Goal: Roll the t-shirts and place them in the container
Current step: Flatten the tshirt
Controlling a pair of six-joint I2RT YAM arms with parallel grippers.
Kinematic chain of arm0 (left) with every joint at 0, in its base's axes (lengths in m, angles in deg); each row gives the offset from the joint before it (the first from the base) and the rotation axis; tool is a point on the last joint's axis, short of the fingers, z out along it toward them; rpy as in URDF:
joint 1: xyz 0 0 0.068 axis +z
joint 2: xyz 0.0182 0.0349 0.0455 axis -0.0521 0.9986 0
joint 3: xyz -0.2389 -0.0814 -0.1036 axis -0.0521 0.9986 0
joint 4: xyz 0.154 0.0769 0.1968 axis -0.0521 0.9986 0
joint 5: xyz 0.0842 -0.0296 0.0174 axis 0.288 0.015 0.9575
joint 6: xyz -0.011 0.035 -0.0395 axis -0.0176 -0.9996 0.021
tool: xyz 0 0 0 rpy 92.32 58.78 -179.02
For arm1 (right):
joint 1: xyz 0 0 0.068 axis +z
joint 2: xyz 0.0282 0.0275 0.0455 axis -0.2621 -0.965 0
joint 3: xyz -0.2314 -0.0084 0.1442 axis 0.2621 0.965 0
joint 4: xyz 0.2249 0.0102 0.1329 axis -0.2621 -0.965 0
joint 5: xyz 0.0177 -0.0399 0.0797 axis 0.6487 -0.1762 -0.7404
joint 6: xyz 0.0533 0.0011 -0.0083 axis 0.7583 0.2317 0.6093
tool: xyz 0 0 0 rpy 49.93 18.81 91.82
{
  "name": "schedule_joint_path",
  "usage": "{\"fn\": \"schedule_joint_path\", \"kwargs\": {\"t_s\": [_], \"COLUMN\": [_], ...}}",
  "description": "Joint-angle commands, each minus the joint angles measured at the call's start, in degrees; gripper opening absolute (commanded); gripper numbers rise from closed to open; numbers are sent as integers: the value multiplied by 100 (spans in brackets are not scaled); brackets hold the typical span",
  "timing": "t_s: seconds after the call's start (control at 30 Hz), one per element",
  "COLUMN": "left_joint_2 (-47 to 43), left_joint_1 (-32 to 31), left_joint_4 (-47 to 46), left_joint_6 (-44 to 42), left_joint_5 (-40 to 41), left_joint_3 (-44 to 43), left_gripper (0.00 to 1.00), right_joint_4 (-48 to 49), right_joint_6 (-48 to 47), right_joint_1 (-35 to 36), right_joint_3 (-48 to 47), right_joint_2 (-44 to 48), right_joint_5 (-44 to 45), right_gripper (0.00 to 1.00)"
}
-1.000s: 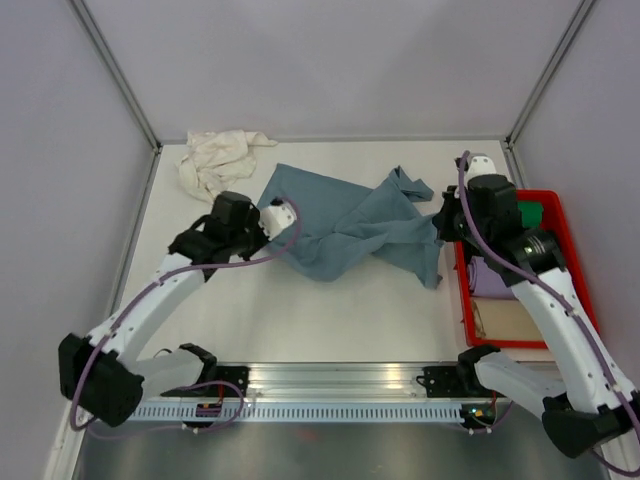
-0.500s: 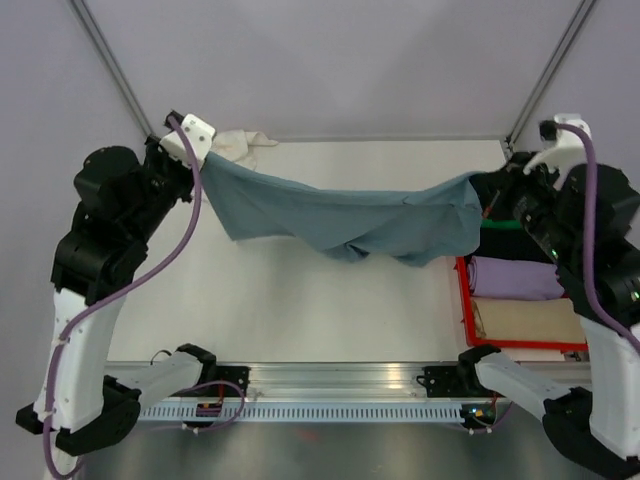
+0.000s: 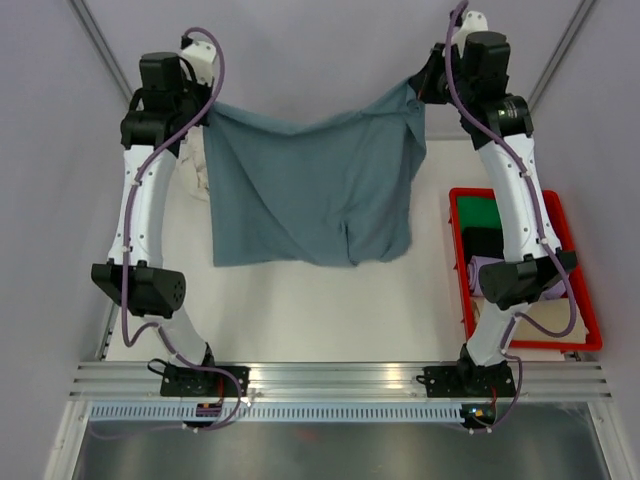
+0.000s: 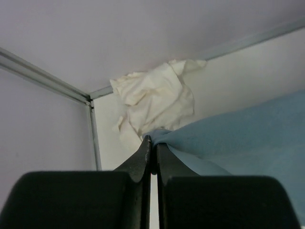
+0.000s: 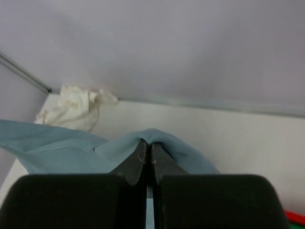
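The blue-grey t-shirt hangs spread between both raised arms, high over the table, its lower edge ragged and one side folded. My left gripper is shut on its upper left corner; in the left wrist view the blue cloth runs off to the right of the pinched tips. My right gripper is shut on the upper right corner, the fabric bunched over the tips. The cream-white t-shirt lies crumpled in the far left corner, mostly hidden behind the blue one in the top view.
A red crate stands at the right edge of the table, holding green, purple and tan folded cloth; the right arm crosses over it. Grey walls with metal rails enclose the table at back and sides.
Both arms have risen and swung toward the back wall, lifting the blue-grey t-shirt off the table. It went from a crumpled heap to a sagging band to a hanging sheet.
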Motion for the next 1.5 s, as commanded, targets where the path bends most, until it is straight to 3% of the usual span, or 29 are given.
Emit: {"fn": "schedule_joint_path", "kwargs": {"t_s": [0.0, 0.13, 0.27, 0.37, 0.4, 0.57, 0.73, 0.87, 1.0, 1.2, 1.47], "left_joint_2": [-359, -105, -51, -321, -454, -1394, -2386, -2871, -3188, -3487, -4251], "left_joint_1": [329, 506, 726, 717, 717, 717, 717, 717, 708, 708, 717], "left_joint_4": [-850, -1010, -1045, -1045, -1054, -1115, -1168, -1194, -1300, -1335, -879], "left_joint_6": [567, 383, -12, -214, -285, -995, -1603, -2165, -2518, -2703, -2826], "left_joint_5": [51, 87, -17, -499, -606, -1247, -1371, -1591, -1495, -1381, -924], "left_joint_3": [-1018, -1519, -1591, -1083, -550, 1675, 4400, 6401, 7522, 8323, 8718], "left_gripper": [2, 2, 2, 2, 2, 2, 2, 2, 2, 2, 2], "right_joint_4": [1615, 2698, 2709, 2463, 2419, 2656, 2085, 1506, 1487, 1381, 259], "right_joint_6": [183, 174, -98, -230, -204, -81, 944, 1614, 2221, 2801, 2925], "right_joint_1": [-224, -549, -875, -893, -902, -552, 248, 837, 1172, 1839, 2534], "right_joint_3": [-1293, -916, -1092, -278, 135, 3966, 7170, 8811, 10076, 10545, 9992], "right_joint_2": [255, 563, 466, 833, 1036, 3004, 4628, 5290, 5599, 5582, 5765], "right_joint_5": [109, 584, 584, 497, 375, 496, 1216, 1200, 945, 857, 1182], "right_gripper": [0, 0, 0, 0, 0, 0, 0, 0, 0, 0, 0]}}
